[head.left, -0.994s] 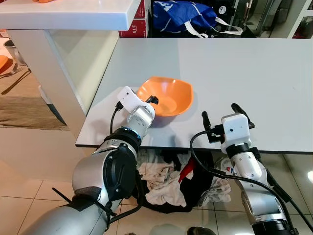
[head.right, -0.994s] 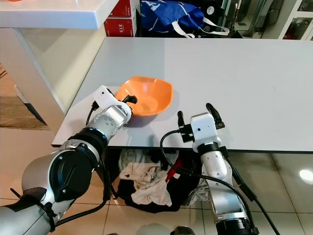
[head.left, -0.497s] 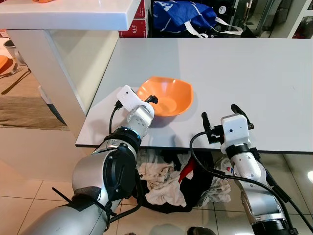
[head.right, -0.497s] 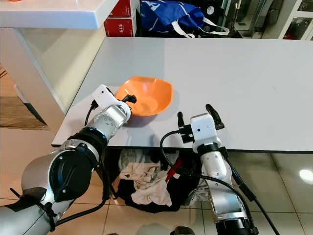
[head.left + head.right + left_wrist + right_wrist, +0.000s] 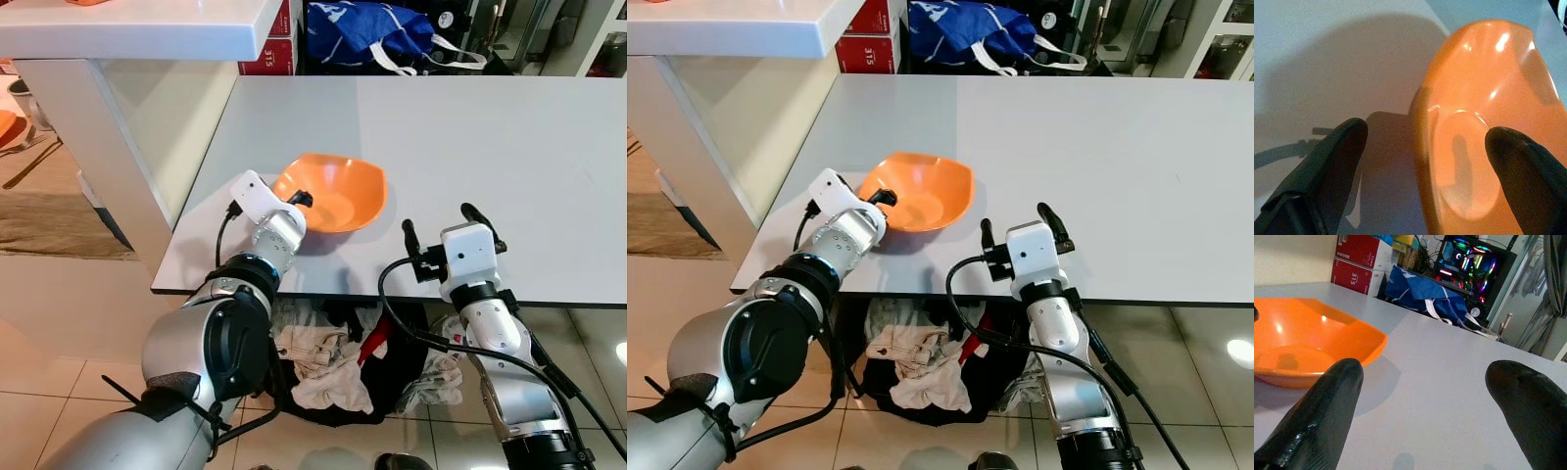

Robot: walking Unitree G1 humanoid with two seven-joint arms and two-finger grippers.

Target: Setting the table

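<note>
An orange bowl (image 5: 333,191) sits upright on the grey table (image 5: 490,137), near its front left corner. My left gripper (image 5: 1425,137) is open at the bowl's near left rim. One finger hangs over the table beside the bowl and the other over the bowl's inside; the rim lies between them without being pinched. My right gripper (image 5: 438,217) stands open and holds nothing. It is at the table's front edge, a short way right of the bowl (image 5: 1308,342).
A white counter (image 5: 137,24) rises close on the left of the table. A blue bag (image 5: 372,29) and red boxes (image 5: 279,44) stand beyond the far edge. A heap of clothes (image 5: 323,367) lies on the floor under the front edge.
My left gripper has drawn back slightly to the left along the bowl's rim. The right gripper has shifted a little sideways. The bowl has not moved.
</note>
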